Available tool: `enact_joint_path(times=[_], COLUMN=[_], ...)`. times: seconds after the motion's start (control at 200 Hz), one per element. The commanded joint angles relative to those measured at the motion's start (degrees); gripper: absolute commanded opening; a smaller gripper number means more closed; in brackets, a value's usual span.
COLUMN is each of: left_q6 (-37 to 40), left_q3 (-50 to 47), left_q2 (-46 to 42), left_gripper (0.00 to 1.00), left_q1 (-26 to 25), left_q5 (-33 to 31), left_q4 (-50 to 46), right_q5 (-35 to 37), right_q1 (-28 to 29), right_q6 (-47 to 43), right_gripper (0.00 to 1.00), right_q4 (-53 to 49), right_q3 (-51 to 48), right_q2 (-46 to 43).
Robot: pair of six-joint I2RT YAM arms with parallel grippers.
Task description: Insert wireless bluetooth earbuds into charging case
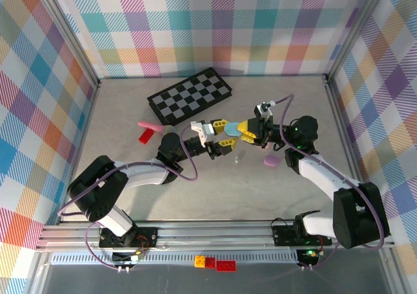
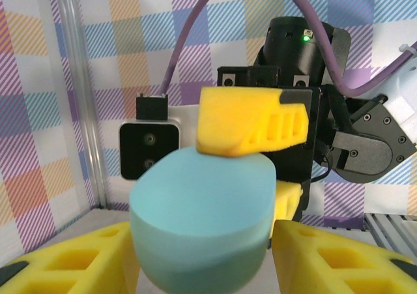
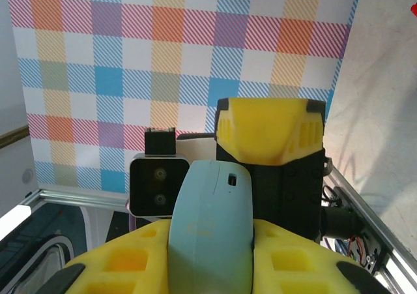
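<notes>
Robot lab cell — plaid walls (image 1: 228,20), aluminium frame rails (image 1: 215,232).

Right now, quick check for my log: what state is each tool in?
Left tool: part open around the blue charging case.
Right tool: closed on the same case.

Blue case (image 3: 212,235) cut by bottom edge; pale speck (image 1: 236,158) unidentifiable.

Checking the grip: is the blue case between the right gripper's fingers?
Yes, the blue case sits between the right gripper's two yellow fingers.
</notes>
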Motion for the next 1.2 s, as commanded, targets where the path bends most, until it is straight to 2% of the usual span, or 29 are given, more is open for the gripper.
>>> enact_joint_path(times=[0.0,0.445,0.625,1.195], left_q6=[-0.73,-1.51,-1.71,-1.44], left_q3=[1.85,2.61,3.05,2.79], left_q2=[0.02,0.73,1.52,1.61], left_gripper=[0.54,0.46,0.51,0.51], left_q1=[-0.02,0.01,0.05,0.1], left_q5=[2.56,5.53,6.15,6.5], left_q4=[3.57,3.49,3.46,3.5], right_q5=[-1.45,-0.72,-0.51,0.48], right_q1=[0.27,0.43,0.79,0.86], right_q6=[-3.49,-3.25,-2.64,-0.45], right_gripper=[0.0,0.0,0.0,0.0], right_q4=[-2.7,-2.15,-1.03,2.58], right_q3=[-0.19,0.55,1.02,0.62], right_q2=[-1.91,-1.43,-1.17,-0.6])
